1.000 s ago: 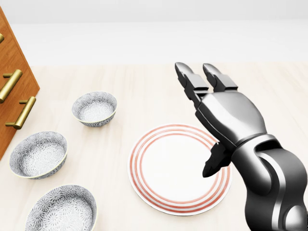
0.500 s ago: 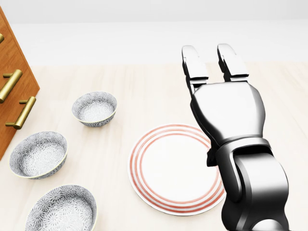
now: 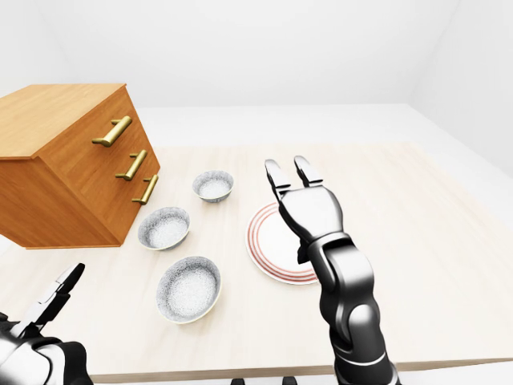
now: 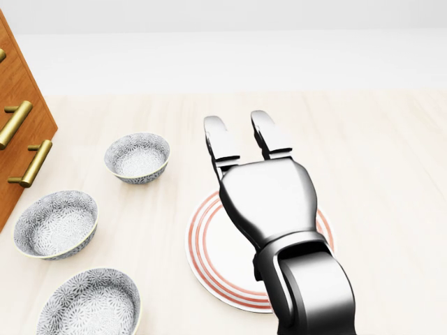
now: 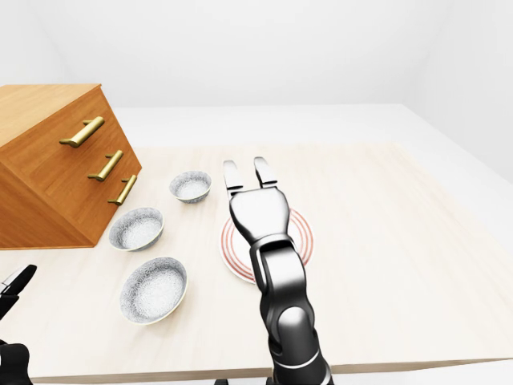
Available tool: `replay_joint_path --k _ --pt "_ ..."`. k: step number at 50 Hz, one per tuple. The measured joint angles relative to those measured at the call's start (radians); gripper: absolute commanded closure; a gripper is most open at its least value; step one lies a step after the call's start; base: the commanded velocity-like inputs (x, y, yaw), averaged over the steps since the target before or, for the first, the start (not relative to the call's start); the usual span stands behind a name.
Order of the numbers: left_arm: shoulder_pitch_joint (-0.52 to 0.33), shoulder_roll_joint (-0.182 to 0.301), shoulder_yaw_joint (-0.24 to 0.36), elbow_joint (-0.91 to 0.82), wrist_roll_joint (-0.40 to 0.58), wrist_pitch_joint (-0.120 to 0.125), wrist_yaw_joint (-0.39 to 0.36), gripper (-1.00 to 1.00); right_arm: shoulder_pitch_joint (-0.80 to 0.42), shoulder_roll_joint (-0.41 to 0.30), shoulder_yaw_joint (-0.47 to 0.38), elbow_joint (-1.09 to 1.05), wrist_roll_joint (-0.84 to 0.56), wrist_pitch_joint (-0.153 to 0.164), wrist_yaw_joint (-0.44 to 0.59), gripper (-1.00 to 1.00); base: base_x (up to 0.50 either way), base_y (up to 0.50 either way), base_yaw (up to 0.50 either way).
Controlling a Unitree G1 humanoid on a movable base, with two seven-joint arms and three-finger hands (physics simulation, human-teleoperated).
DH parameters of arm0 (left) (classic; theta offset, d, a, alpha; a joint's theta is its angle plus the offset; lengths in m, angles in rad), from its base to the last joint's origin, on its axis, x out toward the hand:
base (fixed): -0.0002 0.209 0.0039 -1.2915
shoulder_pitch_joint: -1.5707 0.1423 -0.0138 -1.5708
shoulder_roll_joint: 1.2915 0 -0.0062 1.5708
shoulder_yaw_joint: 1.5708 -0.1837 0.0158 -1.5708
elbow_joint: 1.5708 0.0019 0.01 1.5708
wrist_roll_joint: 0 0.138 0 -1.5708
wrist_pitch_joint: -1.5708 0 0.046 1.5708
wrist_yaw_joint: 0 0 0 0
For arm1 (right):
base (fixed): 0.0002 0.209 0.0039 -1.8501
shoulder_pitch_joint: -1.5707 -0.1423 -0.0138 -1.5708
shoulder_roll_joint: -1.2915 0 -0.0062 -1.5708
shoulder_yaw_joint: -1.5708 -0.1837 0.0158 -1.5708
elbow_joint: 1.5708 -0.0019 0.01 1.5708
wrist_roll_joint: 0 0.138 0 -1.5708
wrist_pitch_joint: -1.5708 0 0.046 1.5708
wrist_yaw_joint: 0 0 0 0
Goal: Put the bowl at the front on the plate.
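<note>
Reaching step: right hand (image 4: 262, 188) above plate (image 4: 209, 241) at desk (image 3: 417, 241) middle, fingers (image 4: 222, 143) straight, spread, holding nothing; target bowl (image 3: 188, 289) untouched near desk's near-left edge; next probably swinging left, lowering, closing on rim; left hand (image 3: 48, 301) low, idle, apparently open.

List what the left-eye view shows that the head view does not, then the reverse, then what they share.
Only the left-eye view shows the left hand at its bottom-left corner, more of the wooden drawer chest and the table's near edge. Only the head view shows the bowls' speckled pattern and the plate's red rings up close. Both show three bowls, the plate and the open right hand over the plate.
</note>
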Motion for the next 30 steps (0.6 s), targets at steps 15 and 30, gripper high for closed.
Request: replay_joint_path --k 15,30 --pt "0.001 0.001 0.003 -0.002 -0.007 0.000 0.000 -1.00 0.076 0.029 0.082 -0.036 -0.011 0.000 0.000 -1.00 0.00 0.00 0.00" --pt "0.001 0.001 0.004 -0.003 -0.008 0.000 0.000 -1.00 0.094 0.035 0.102 -0.045 -0.013 0.000 0.000 -1.00 0.00 0.00 0.00"
